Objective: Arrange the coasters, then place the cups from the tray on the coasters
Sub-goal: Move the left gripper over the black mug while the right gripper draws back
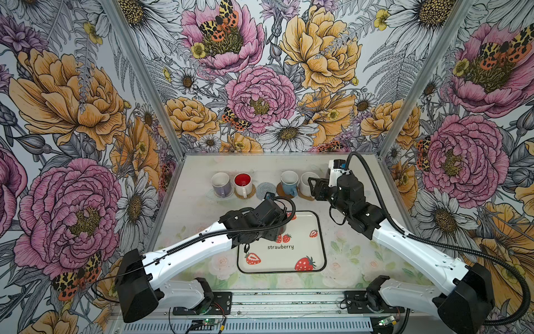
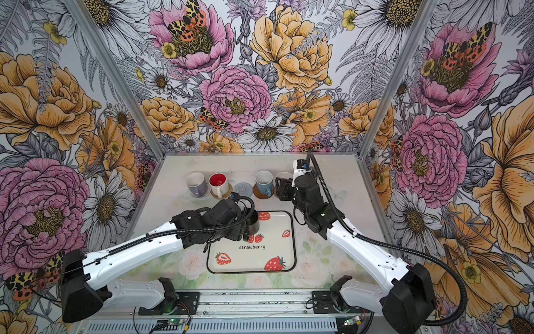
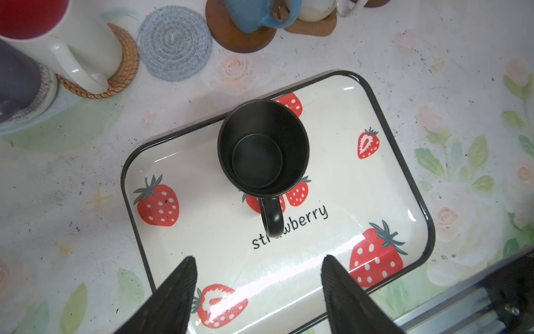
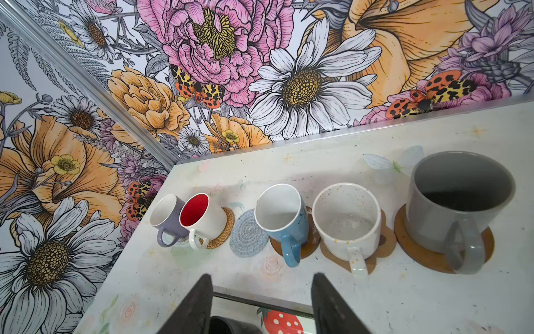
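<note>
A black cup (image 3: 263, 147) stands upright on the strawberry tray (image 3: 202, 237), its handle towards my left gripper (image 3: 258, 258), which hangs open just short of it. Five cups stand in a row at the back: lilac (image 4: 167, 217), red-inside white (image 4: 202, 217), light blue (image 4: 281, 217), speckled white (image 4: 346, 222) and grey (image 4: 453, 202), each on a coaster. Between the red-inside and blue cups lies a bare grey spiral coaster (image 4: 247, 234). My right gripper (image 4: 263, 276) is open and empty in front of the row, near the speckled cup (image 1: 307, 180).
The left arm reaches over the tray's (image 2: 277, 243) back left corner and covers part of the black cup (image 2: 252, 222) in both top views. The right arm hides the grey cup there. Flowered walls close the table on three sides.
</note>
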